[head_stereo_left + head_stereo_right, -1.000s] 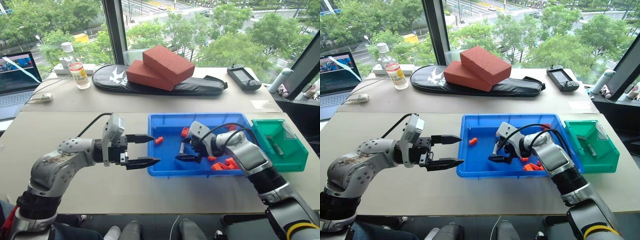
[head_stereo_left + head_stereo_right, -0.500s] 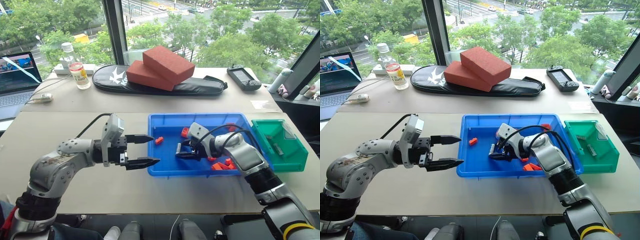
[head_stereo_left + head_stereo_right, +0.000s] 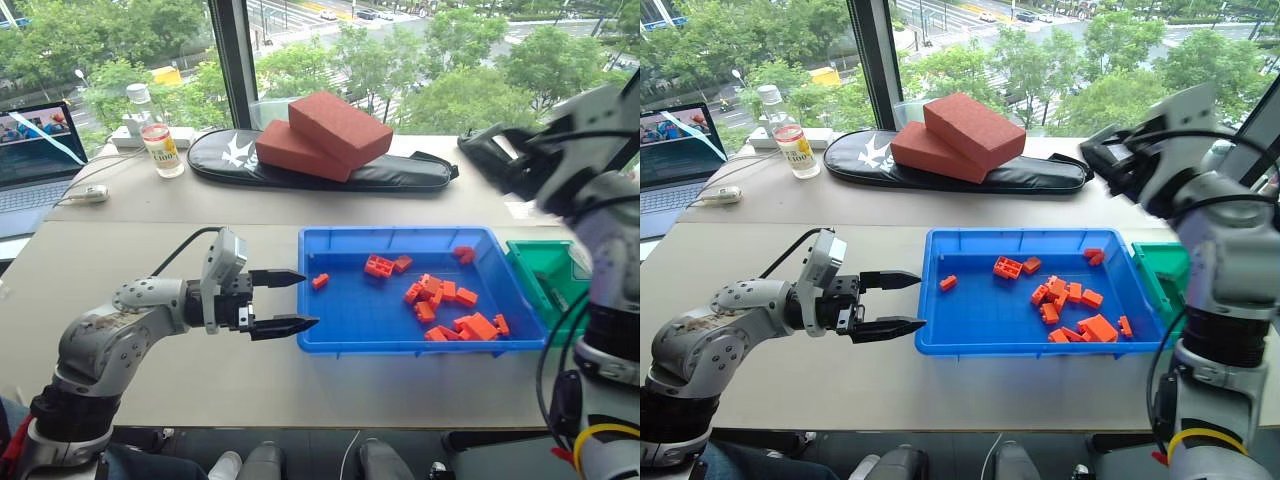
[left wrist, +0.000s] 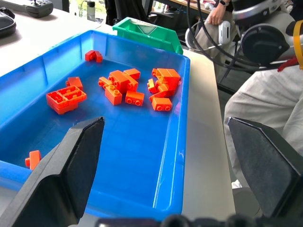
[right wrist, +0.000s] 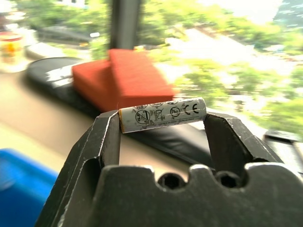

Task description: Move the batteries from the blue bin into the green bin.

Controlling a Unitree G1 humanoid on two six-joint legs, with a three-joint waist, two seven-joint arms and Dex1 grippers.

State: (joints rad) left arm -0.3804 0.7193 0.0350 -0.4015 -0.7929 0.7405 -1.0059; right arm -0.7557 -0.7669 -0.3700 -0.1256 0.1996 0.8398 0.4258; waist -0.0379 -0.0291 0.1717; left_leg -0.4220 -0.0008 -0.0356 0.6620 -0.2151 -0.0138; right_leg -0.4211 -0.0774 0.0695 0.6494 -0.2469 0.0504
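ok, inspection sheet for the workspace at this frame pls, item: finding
Surface: beige table, bare between the left arm and the near edge.
Job's things: one battery clamped end to end in the right hand, raised above the table; blue bin shows no batteries; green bin sits against its right end, partly hidden by the right arm.
Clutter: orange bricks scattered in the blue bin.
Hands: left hand open, level, at the blue bin's left end, holding nothing.
Cables: black cable looping over the left wrist.
Surroundings: two red blocks on a black case, laptop, bottle, window with trees.
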